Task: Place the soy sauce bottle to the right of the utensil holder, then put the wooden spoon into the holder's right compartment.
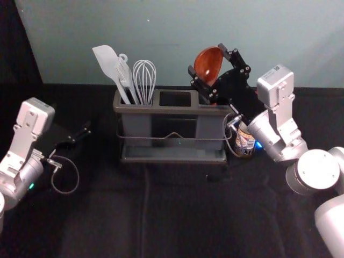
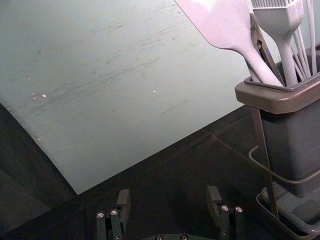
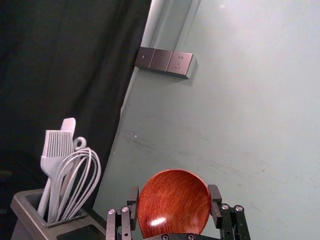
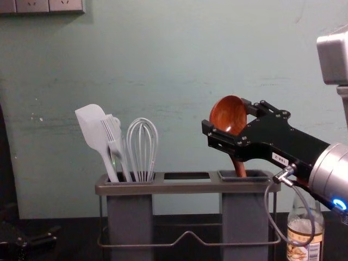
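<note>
Right hand (image 3: 174, 190) gripping wooden spoon (image 1: 208, 65) by bowl (image 4: 228, 111), handle (image 4: 239, 167) dipping into right compartment (image 4: 244, 212) of utensil holder (image 4: 187, 187). Soy sauce bottle (image 4: 304, 234) sorted, just right of holder. Next imo: lower, let go. Left hand (image 2: 168, 192) idle, open, left of holder.

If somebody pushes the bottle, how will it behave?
Pushed near its narrow neck, the bottle may tip, since it stands upright. Once down, it would probably roll, being round. Its smooth, clear wall looks stiff.
</note>
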Controlling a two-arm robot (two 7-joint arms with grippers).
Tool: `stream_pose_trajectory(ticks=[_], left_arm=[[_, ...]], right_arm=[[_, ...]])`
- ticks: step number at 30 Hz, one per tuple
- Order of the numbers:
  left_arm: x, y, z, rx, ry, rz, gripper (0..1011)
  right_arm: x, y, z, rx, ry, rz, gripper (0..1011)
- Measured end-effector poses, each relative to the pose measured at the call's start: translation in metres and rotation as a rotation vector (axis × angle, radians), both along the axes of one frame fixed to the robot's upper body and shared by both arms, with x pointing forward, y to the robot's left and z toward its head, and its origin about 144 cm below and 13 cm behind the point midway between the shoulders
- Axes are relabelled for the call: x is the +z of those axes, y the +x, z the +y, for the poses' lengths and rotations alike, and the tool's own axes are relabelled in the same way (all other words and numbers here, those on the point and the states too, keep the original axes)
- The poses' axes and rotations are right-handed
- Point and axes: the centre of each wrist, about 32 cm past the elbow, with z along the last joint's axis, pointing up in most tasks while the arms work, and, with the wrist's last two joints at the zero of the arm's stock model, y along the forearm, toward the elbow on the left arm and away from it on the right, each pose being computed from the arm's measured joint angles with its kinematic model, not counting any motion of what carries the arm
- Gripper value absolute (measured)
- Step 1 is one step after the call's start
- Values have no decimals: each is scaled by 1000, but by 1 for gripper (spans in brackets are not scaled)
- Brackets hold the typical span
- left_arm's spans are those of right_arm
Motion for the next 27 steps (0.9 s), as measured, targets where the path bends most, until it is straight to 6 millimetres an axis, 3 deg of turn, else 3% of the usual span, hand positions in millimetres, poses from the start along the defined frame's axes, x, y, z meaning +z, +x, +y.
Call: stream_pose_trajectory(ticks=[16,22,27], left_arm=[[0,0,0,0,0,0,1005],[0,0,0,0,0,0,1005],[0,0,0,0,0,0,1005]], right_arm=[[-1,-3,-1,10,-9,18,850],[-1,-3,-1,9,-10,17,985],[-1,-3,-1,9,-10,16,1002]])
